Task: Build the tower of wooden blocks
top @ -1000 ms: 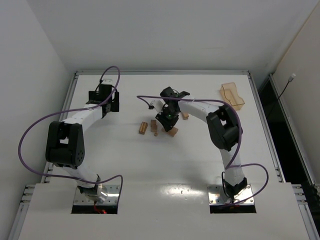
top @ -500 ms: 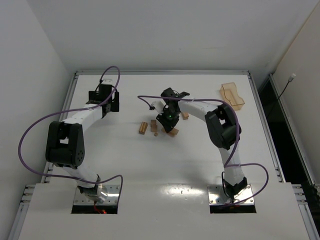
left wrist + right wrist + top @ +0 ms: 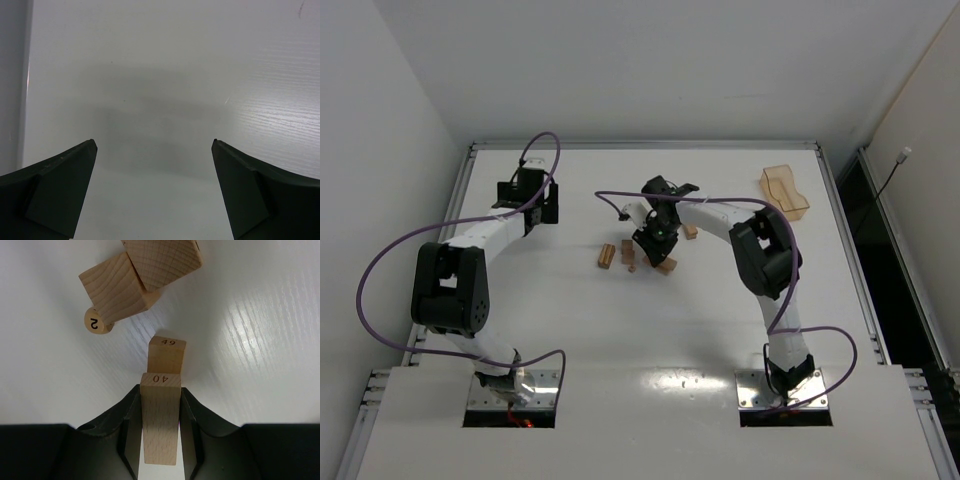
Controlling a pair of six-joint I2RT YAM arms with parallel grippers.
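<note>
My right gripper (image 3: 160,390) is shut on a light wood block marked 40 (image 3: 160,425), held lengthwise between its fingers. Just beyond that block's front end lies another block marked 49 (image 3: 166,356), in line with it; I cannot tell whether they touch. Farther ahead, two larger blocks (image 3: 120,290) lean together beside a round peg marked 2 (image 3: 95,322). From above, the right gripper (image 3: 654,246) hangs over the loose blocks (image 3: 628,250) at mid-table. No stacked tower shows. My left gripper (image 3: 154,145) is open over bare table at the far left (image 3: 525,195).
A translucent tan tray (image 3: 784,192) stands at the back right. Single blocks lie at the cluster's left (image 3: 606,255), right (image 3: 666,265) and behind it (image 3: 690,232). Purple cables loop off both arms. The table's raised rim (image 3: 470,150) runs close to the left gripper.
The right arm's elbow has edged slightly left; its hold on the block is the same. The left arm has not moved.
</note>
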